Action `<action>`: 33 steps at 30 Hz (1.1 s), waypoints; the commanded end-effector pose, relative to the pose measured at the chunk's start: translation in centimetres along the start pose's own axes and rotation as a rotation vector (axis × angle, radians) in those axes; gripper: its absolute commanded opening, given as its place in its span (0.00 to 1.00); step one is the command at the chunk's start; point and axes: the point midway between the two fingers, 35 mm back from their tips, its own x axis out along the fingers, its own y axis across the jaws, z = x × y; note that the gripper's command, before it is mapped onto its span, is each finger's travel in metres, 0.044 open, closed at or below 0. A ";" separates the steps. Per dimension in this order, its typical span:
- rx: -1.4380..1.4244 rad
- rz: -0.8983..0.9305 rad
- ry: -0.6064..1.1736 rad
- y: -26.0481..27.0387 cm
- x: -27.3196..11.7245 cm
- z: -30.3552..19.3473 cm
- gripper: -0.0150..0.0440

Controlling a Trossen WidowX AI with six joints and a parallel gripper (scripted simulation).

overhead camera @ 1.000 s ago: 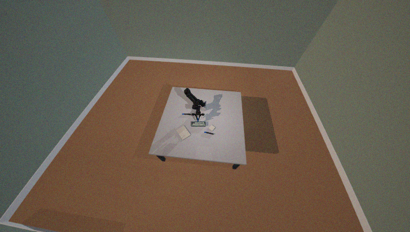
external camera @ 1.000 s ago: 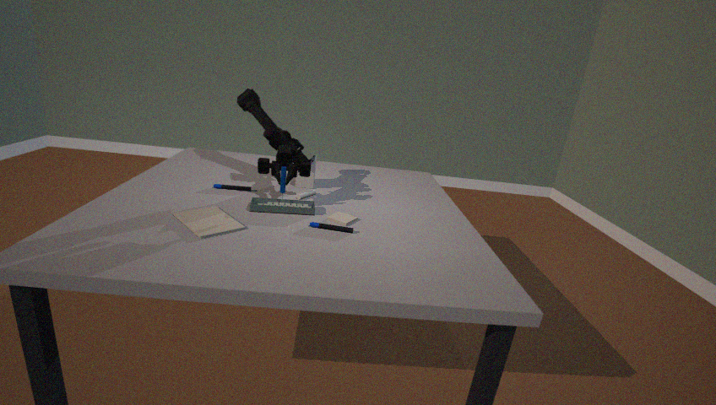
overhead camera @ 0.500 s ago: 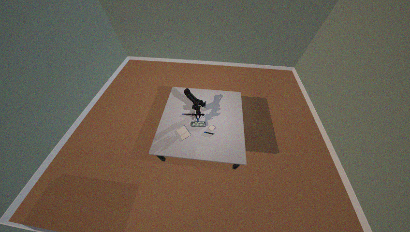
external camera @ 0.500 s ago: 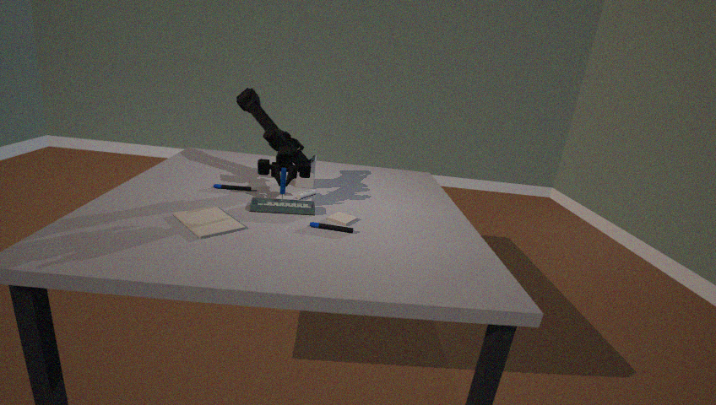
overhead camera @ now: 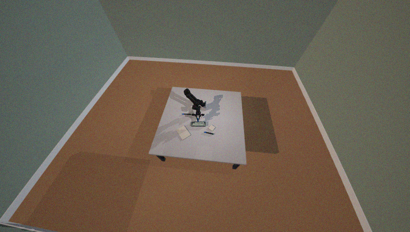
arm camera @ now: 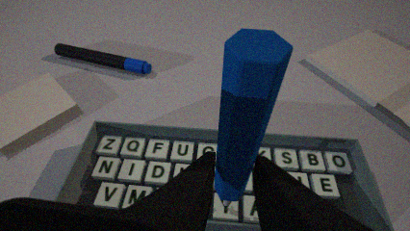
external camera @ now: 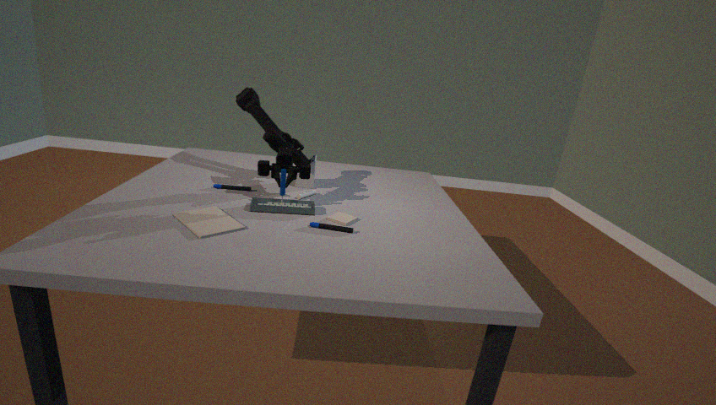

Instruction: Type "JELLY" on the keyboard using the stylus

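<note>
Now, your gripper (overhead camera: 197, 115) (external camera: 283, 180) (arm camera: 234, 162) pinches blue stylus (overhead camera: 197, 119) (external camera: 283, 182) (arm camera: 245, 106), its tip at six o'clock over Y key (arm camera: 225, 211) of keyboard (overhead camera: 198, 123) (external camera: 282, 206) (arm camera: 91, 144). Barrel probably light, stiff, faceted; keep pinch low near tip, lest firm presses tilt it.

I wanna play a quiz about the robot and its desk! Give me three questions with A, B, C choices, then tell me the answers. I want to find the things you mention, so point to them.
1. Where is the big notepad?
A. On the floor
B. On the desk
C. On the keyboard

2. What color is the stylus in the gripper?
A. Red
B. Yellow
C. Blue

3. How is the gripper?
A. Shut on the stylus
B. Wide open
C. Shut on nothing

Answers:
1. B: the big notepad (overhead camera: 183, 132) (external camera: 208, 222) (arm camera: 363, 64) lies on the desk (overhead camera: 201, 149) (external camera: 281, 266).
2. C: the stylus (external camera: 283, 181) (arm camera: 250, 91) looks blue.
3. A: the gripper (external camera: 283, 186) (arm camera: 234, 162) has the stylus between its fingers.
</note>
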 end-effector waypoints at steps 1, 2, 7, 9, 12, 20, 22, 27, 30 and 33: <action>-0.009 0.008 0.002 0.2 0.1 -0.3 0.39; -0.009 0.008 0.002 0.2 0.1 -0.3 0.39; -0.009 0.008 0.002 0.2 0.2 -0.5 0.39; -0.009 0.008 0.002 0.2 0.2 -0.5 0.39; -0.009 0.008 0.002 0.2 0.3 -0.7 0.39; -0.009 0.008 0.002 0.2 0.4 -0.9 0.39; -0.009 0.007 0.002 0.2 0.5 -1.0 0.39; -0.009 0.007 0.002 0.2 0.3 -0.8 0.39; -0.009 0.007 0.002 0.2 0.3 -0.7 0.39; -0.009 0.008 0.002 0.2 0.2 -0.5 0.39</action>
